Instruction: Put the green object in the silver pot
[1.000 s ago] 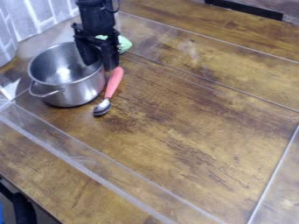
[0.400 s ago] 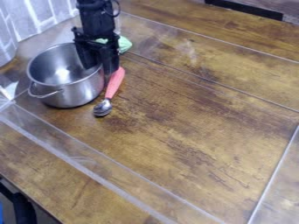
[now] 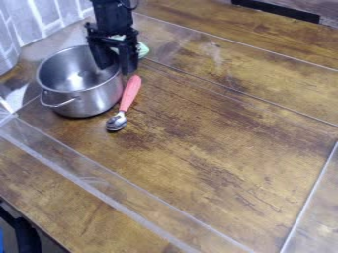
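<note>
Slightly shifted since the earlier frame, the silver pot [image 3: 82, 98] sits a touch farther from the near edge of the table [image 3: 211, 148], its rim nudged toward the right, while the dark gripper [image 3: 111, 61] has changed its pose a little over the pot's far right side. The green object [image 3: 142, 48] lies behind the gripper, just beyond the pot toward the table's far left corner, and only a pale green bit of it shows past the black fingers. Those fingers are apart, dark against the pot's inside, which shows in the gap; a bit of green is visible near the top between them. The spoon [image 3: 125, 105] with its red handle rests on the wood just right of the pot, bowl toward the near edge. As I judge it, the green piece has still to be picked up, and the main risk is the arm's low position: a finger catching the pot's rim could drag or tip the pot. A sideways sweep toward the green piece could also push it farther off or knock the spoon's handle. Being soft, the piece may fold or slip if pinched only at its edge, so lifting clear of the rim first seems wise.
</note>
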`<state>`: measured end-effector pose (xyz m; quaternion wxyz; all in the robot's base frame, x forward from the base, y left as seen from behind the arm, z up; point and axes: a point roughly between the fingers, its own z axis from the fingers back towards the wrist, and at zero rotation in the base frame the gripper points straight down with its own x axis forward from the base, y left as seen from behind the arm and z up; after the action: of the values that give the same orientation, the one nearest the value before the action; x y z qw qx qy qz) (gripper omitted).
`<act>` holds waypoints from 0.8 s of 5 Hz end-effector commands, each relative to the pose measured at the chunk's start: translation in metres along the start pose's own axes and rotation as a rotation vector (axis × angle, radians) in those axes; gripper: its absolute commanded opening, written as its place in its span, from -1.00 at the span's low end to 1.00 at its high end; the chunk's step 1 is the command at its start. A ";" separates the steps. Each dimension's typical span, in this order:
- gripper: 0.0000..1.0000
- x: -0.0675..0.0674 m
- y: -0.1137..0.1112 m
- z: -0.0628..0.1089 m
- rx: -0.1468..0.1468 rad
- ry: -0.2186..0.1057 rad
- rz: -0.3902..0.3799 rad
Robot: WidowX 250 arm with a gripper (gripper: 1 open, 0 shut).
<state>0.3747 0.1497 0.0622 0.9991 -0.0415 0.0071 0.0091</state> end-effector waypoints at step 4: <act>-1.00 0.023 -0.010 0.020 0.026 -0.064 -0.032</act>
<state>0.3891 0.1459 0.0615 0.9991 -0.0411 0.0047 0.0075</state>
